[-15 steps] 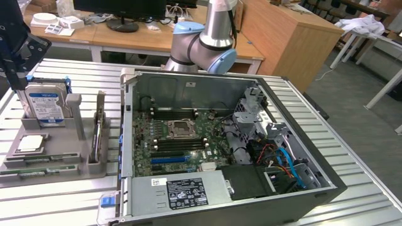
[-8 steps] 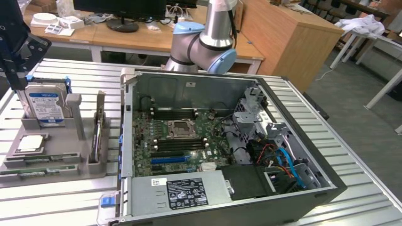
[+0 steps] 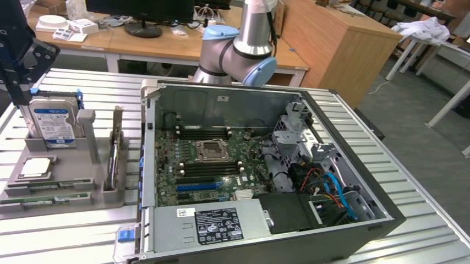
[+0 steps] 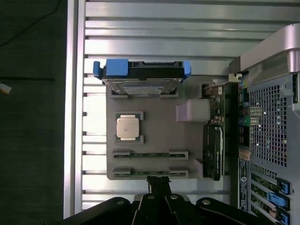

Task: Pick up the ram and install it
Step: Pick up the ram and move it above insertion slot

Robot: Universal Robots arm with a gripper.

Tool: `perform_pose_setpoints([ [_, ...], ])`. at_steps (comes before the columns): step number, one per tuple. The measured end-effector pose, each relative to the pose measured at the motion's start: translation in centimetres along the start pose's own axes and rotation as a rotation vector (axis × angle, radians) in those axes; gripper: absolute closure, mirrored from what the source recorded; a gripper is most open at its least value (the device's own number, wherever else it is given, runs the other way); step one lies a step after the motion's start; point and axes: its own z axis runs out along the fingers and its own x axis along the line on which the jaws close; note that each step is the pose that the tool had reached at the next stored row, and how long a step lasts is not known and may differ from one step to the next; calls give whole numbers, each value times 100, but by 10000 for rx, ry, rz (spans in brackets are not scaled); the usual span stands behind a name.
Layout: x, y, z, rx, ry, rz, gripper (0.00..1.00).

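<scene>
Two ram sticks stand on their long edges in slots of a grey holder tray, one beside the other. In the exterior view they are thin green strips at the tray's near end, at that view's left. My gripper hangs well above the tray over the nearer stick, its dark fingers shut together with nothing between them. From outside it is a dark shape at the far left. The open computer case holds the green motherboard with dark memory slots.
On the tray also stand a blue-labelled hard drive, a silver processor and an upright card. The case sits close beside the tray on a slatted metal table. Desks and the arm's base are behind.
</scene>
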Motion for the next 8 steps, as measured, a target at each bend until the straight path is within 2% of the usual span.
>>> perform_pose_setpoints([
  [8, 1, 0, 0, -9, 47, -1084, 89],
])
